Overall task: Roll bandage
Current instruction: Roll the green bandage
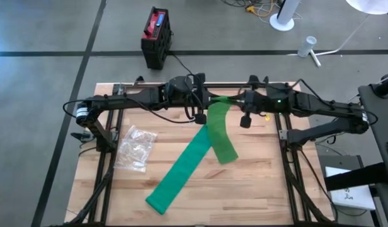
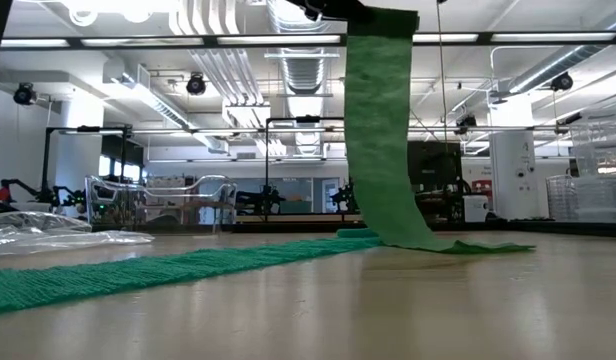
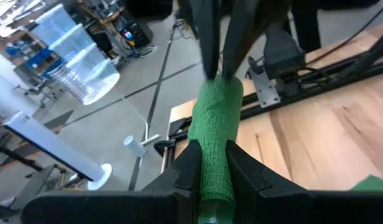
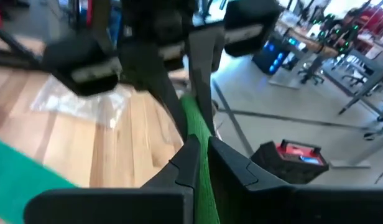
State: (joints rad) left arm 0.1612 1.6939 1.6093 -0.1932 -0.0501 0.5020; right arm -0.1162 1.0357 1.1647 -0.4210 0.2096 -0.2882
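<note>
Both arms meet high over the far middle of the tabletop, and between them they hold one end of the green bandage up in the air. The left gripper has its fingers narrowed on a bunched, partly wound section of the bandage, which the left wrist view shows running forward to the right gripper. That gripper's fingers are likewise pinched nearly together on a thin edge of the green cloth.

From the raised end the bandage hangs down as a flat band, and its lower end rests on the wood in a short free tail; a separate teal strip lies stretched out diagonally across the tabletop toward the near left corner. A crumpled clear plastic wrapper lies just beside the strip, on the left side, not touching either gripper.

Judged from this, the rolling is only at its beginning. A short stretch near the held end looks gathered or twisted around itself, but there is no tidy roll yet, and by far the greater part of the bandage is loose and flat. What is left is nearly all of the work: winding the hanging length into a compact roll.
</note>
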